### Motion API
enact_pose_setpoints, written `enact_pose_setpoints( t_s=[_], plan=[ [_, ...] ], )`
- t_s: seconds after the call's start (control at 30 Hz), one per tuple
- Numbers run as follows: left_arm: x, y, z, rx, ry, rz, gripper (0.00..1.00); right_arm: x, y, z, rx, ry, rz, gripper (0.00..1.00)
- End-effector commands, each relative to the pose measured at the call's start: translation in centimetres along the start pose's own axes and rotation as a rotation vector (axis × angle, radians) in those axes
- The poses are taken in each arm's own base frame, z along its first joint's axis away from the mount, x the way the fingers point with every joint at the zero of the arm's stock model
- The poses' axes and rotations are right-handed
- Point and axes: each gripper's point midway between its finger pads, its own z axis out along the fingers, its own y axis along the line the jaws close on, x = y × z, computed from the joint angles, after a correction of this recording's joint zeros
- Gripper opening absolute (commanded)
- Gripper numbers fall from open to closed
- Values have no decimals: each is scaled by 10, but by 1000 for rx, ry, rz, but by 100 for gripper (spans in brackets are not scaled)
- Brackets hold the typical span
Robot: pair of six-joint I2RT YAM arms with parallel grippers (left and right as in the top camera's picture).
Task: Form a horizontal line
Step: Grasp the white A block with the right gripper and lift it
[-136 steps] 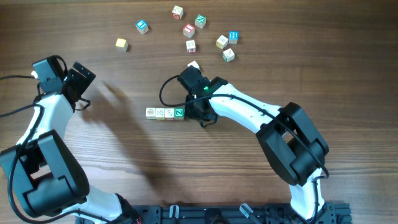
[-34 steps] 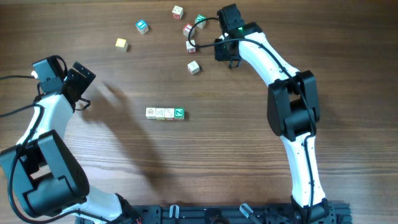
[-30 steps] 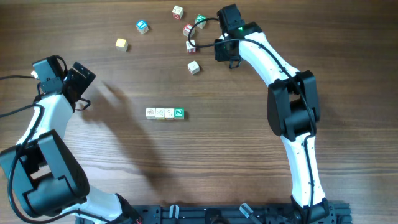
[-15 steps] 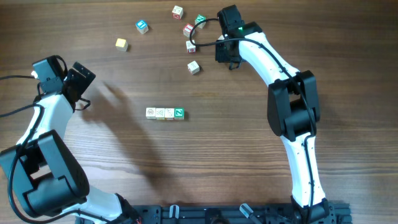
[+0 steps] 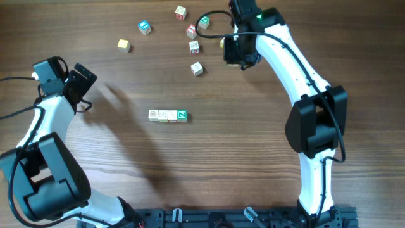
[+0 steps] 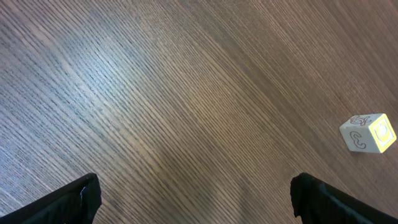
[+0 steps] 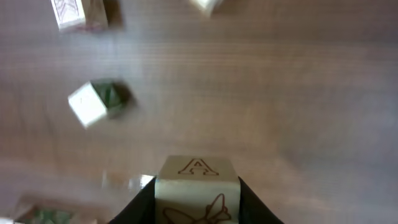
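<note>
The horizontal line (image 5: 168,114) lies mid-table: three cream-faced cubes and one green-faced cube with a white letter at its right end, all touching. My right gripper (image 5: 235,53) is far from it, at the back among the loose cubes. In the right wrist view it (image 7: 198,194) is shut on a cream cube (image 7: 198,182) with an "A" on top and a butterfly on the front, held above the wood. My left gripper (image 5: 87,78) is open and empty at the far left; its black fingertips (image 6: 76,198) stand wide apart over bare wood.
Loose cubes lie at the back: blue (image 5: 145,26), yellow (image 5: 123,44), cream (image 5: 181,11), green (image 5: 204,21), red (image 5: 192,30), and two cream ones (image 5: 194,46) (image 5: 197,68). The yellow cube (image 6: 368,132) also shows in the left wrist view.
My right gripper has risen and moved well back and slightly right with the cream "A" cube in it; its arm swung right. The line and left arm have not moved.
</note>
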Motion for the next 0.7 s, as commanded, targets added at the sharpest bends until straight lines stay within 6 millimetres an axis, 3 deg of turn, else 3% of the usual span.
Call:
enact_pose_setpoints(
  t_s=[0.0, 0.37, 0.53, 0.67],
  plan=[
    [-4, 1, 1, -6, -8, -1, 100, 25, 11, -2, -50, 102, 14, 19],
    [-4, 1, 1, -6, -8, -1, 100, 77, 68, 3, -4, 185, -70, 20],
    [-4, 1, 1, -6, -8, -1, 100, 92, 82, 13, 17, 207, -85, 20],
    [-4, 1, 1, -6, -8, -1, 100, 108, 79, 32, 39, 244, -67, 20]
  ],
)
